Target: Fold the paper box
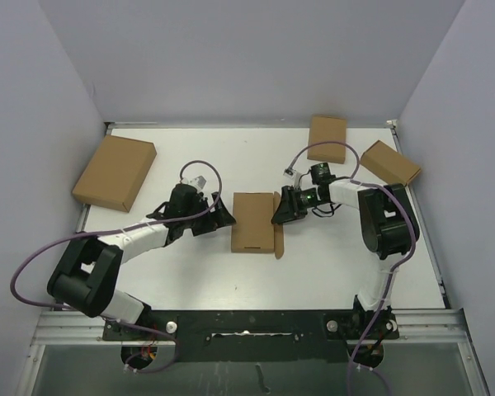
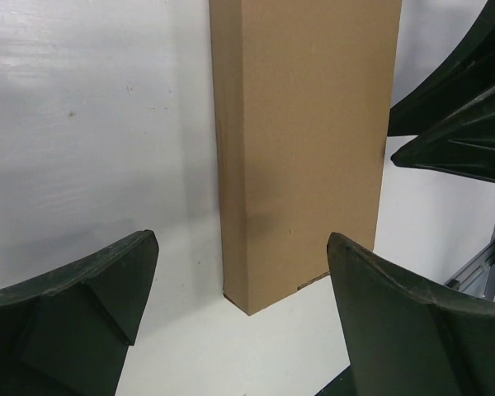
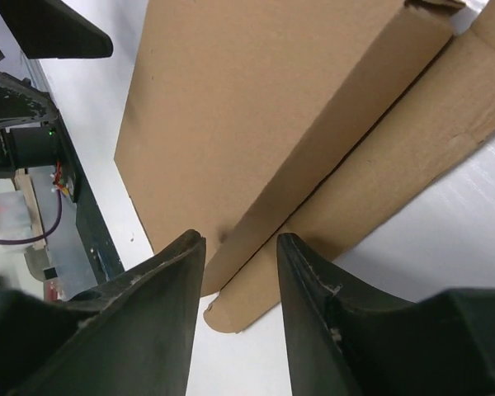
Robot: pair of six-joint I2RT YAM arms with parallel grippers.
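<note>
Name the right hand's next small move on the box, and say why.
Probably close on the paper box's right wall: the right hand has its fingers astride that wall's corner with a gap, the side flap lies outside it, and the left hand is open.

Desk point(image 1: 330, 264) centre: paper box point(image 1: 252, 221) lay there.
Box's left: left pincer point(image 1: 225, 216) was just beside it.
Box's right: right pincer point(image 1: 277, 213) was at its edge.
Far left: larger box point(image 1: 115, 172) lay there.
Far right: rear small box point(image 1: 327, 138) lay left of corner small box point(image 1: 390, 162).

Paper box point(image 1: 252, 221): plain brown, unprinted. Larger box point(image 1: 114, 172) and two smaller boxes point(image 1: 327, 137): same brown. Table point(image 1: 313, 272): white. Cables point(image 1: 13, 285): purple. Walls point(image 1: 231, 58): pale grey-lavender.
</note>
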